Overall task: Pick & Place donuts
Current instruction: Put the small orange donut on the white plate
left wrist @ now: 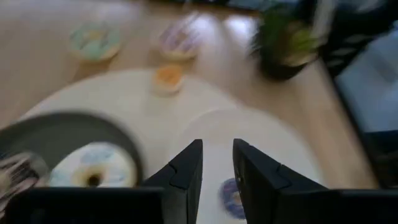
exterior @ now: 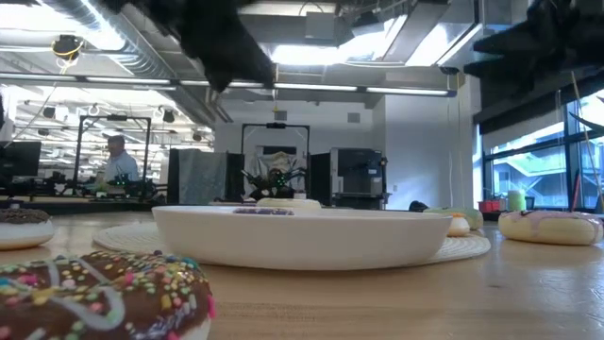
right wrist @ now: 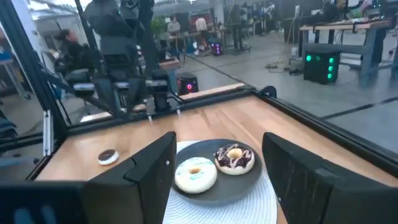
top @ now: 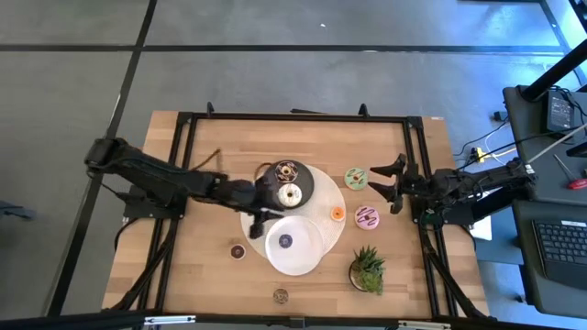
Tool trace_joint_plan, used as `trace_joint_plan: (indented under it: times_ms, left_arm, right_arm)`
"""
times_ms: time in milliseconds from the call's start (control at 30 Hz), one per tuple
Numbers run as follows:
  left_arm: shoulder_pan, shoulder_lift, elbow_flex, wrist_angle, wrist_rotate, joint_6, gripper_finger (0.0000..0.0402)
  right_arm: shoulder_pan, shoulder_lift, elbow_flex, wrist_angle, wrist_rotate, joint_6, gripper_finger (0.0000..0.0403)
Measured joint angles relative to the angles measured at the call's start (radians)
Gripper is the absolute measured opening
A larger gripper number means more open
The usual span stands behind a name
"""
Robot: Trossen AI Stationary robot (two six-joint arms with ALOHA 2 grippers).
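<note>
A dark grey plate (top: pixel 307 183) carries a brown iced donut (top: pixel 287 170) and a white iced donut (top: pixel 290 194). The purple mini (top: pixel 285 241) lies on the white plate (top: pixel 307 257). On the round mat (top: pixel 328 229) sits the orange mini (top: pixel 337 214). The green donut (top: pixel 356 177), the pink donut (top: pixel 368 217) and the dark brown mini (top: pixel 237 250) lie on the wood. My left gripper (top: pixel 266 220) hovers at the white plate's edge (left wrist: pixel 217 155), its fingers a narrow gap apart and empty. My right gripper (top: pixel 385 186) is partly open and empty near the green donut.
A sprinkled brown donut (top: pixel 281 294) lies by the near edge, large in the low view (exterior: pixel 104 293). The spiky potted plant (top: pixel 367 269) stands near the right front. A black frame rail (top: pixel 415 174) borders the table. People show in the room behind.
</note>
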Motion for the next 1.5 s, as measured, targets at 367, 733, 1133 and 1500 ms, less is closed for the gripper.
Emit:
trace_joint_plan:
  times_ms: [367, 733, 1133, 1500]
  left_arm:
    - [0.000, -0.211, -0.339, 0.451, -0.097, 0.044, 0.0083]
    - [0.000, -0.215, -0.356, 0.441, -0.174, -0.018, 0.0085]
    - [0.000, -0.215, -0.356, 0.438, -0.147, -0.025, 0.0086]
    - [0.000, -0.215, -0.356, 0.438, -0.147, -0.025, 0.0083]
  right_arm:
    - [0.000, 0.465, 0.208, -0.201, -0.008, 0.137, 0.0224]
    - [0.000, 0.947, 0.331, -0.214, -0.176, 0.316, 0.0190]
    - [-0.030, 1.164, 0.364, -0.213, -0.188, 0.425, 0.0172]
    - [-0.051, 1.213, 0.365, -0.186, -0.256, 0.423, 0.0129]
